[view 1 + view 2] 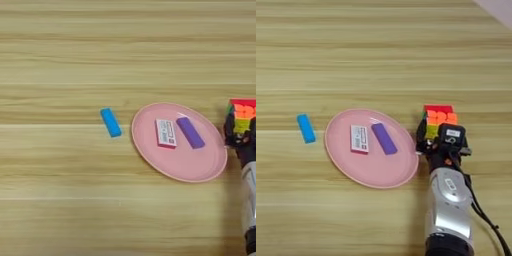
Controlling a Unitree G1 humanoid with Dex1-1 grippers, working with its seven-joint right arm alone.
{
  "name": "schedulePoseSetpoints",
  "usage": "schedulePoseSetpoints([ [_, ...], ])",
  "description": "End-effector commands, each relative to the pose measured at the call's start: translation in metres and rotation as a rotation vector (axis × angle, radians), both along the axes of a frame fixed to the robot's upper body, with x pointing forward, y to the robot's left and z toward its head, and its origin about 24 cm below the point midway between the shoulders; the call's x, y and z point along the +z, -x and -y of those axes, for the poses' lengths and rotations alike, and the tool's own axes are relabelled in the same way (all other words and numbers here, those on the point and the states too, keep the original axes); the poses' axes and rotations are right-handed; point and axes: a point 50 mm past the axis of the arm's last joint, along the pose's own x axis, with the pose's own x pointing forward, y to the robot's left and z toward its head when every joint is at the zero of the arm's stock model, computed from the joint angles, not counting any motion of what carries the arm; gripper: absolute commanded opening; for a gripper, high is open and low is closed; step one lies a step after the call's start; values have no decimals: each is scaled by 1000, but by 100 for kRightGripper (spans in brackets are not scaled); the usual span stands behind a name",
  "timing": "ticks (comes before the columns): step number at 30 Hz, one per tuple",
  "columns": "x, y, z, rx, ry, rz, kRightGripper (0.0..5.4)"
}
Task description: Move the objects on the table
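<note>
The multicoloured puzzle cube [438, 116] stands on the wooden table [75, 60] just right of the round pink plate [376, 167]. My right gripper [437, 134] comes up from the bottom edge. Its black fingers [420, 135] hug the cube's near half and look closed against its sides. The silver forearm [450, 205] trails below it. In the left eye view the cube [243, 109] and gripper [241, 132] sit at the right edge, next to the plate [185, 162]. The small bright-blue block [111, 122] lies flat on the table left of the plate, well away from the gripper.
On the plate lie a white and pink labelled slab [359, 138] and a purple block [384, 138], side by side. A black cable [487, 220] runs along the forearm. The table's far right corner [501, 10] shows at the top of the right eye view.
</note>
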Motion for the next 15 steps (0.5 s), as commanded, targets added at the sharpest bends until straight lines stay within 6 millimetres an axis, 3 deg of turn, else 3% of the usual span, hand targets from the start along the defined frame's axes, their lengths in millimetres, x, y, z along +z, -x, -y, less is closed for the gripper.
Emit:
schedulePoseSetpoints([
  [1, 36, -12, 2, 23, 70, 125, 337],
  [8, 51, -9, -20, 88, 76, 181, 337],
  [15, 61, -7, -59, 202, 50, 220, 337],
])
